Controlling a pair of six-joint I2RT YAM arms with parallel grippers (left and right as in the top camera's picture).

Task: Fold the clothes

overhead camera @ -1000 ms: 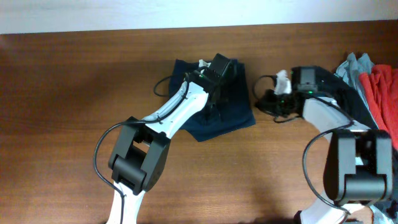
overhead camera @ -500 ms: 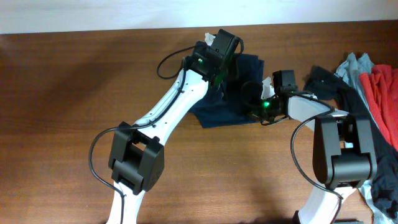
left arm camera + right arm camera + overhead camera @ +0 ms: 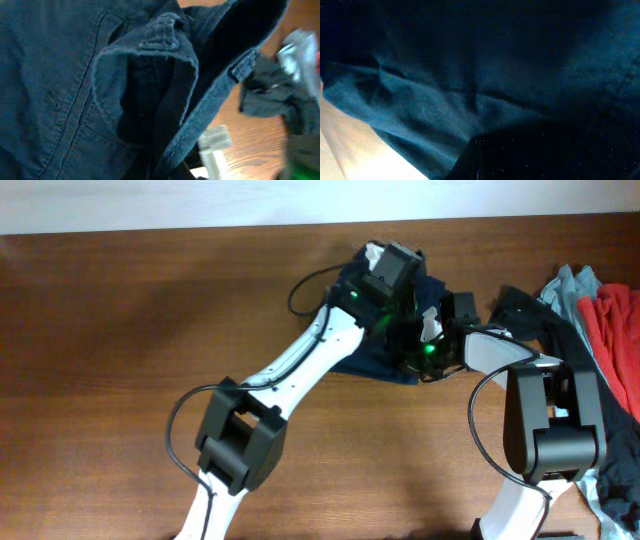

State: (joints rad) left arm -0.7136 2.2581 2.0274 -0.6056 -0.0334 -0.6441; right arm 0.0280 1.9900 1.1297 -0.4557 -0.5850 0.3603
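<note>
All the clothes (image 3: pixel 372 363) shifted rightward with left hand (image 3: pixel 400 298), meeting right hand (image 3: pixel 420 345).

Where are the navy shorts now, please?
In the overhead view, the navy shorts sit right of centre near the table's far edge, left of the red garment.

The overhead camera looks straight down at the whole tabletop (image 3: pixel 120 330). The wrist cameras sit almost against the navy clothes (image 3: pixel 50 75), just ahead of the left gripper (image 3: pixel 398 282) and the right gripper (image 3: pixel 416 356). All three views share that cloth.
</note>
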